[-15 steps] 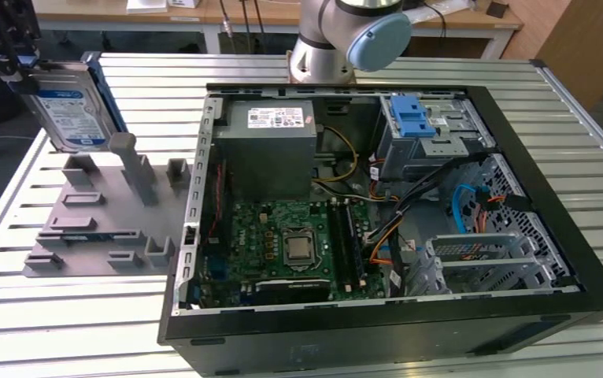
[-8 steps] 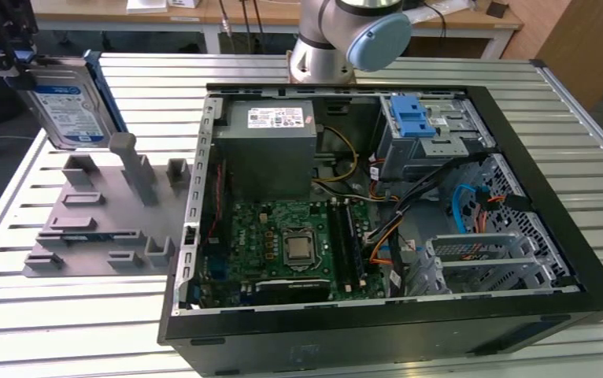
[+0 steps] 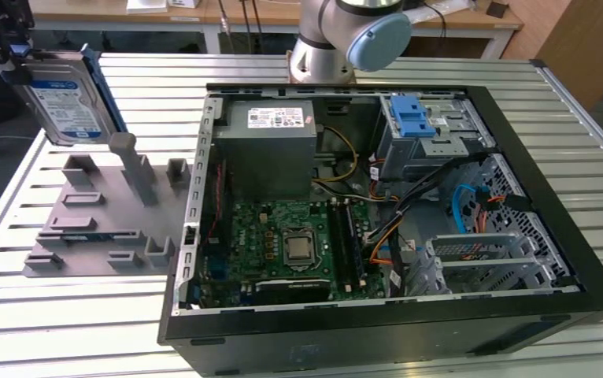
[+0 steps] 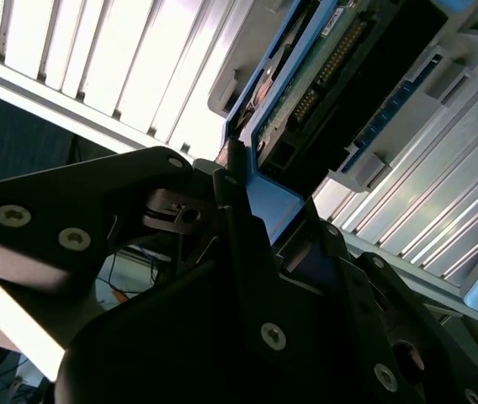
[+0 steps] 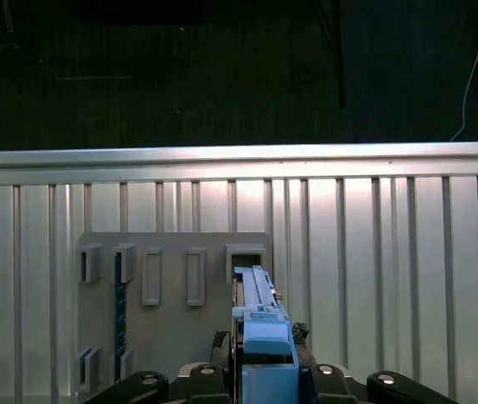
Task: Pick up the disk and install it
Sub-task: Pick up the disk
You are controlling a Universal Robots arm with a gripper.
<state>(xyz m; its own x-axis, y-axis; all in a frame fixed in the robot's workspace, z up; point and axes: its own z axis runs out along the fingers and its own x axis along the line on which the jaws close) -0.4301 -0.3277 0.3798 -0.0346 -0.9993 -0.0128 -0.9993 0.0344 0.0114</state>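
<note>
One disk point(image 3: 62, 98) hangs on edge from the gripper point(image 3: 16, 53) at the exterior view's far left. Its white-and-blue label faces the camera, and blue rails run along its sides. The gripper is closed on the disk's upper end, so the drive extends downward from the fingers, tilted a little. It is over the far corner of a grey fixture point(image 3: 91, 228) that lies flat on the slatted metal table point(image 3: 71, 315), and its lower end is close to a tall grey peg point(image 3: 125, 146) on that fixture. Whether it touches the peg cannot be told.

In the second wrist view, two black fingers point(image 4: 237, 236) press on the blue rail from either side, with the disk point(image 4: 323, 76) reaching away from the gripper point(image 4: 243, 181) and its circuit board side showing. In the first wrist view the disk point(image 5: 260, 324) appears edge-on, rising from between the gripper's point(image 5: 264, 383) jaws and lined up over the fixture point(image 5: 172, 337) beside a square slot point(image 5: 246, 259). The table point(image 5: 374, 252) lies beyond.

Toward the exterior view's right, well apart from the disk, an open case point(image 3: 386, 331) lies on its side. Inside it are a grey supply box point(image 3: 270, 150), a green board point(image 3: 280, 244) and a metal cage point(image 3: 427, 138) with a blue latch. The arm point(image 3: 344, 35) stands behind the case.
</note>
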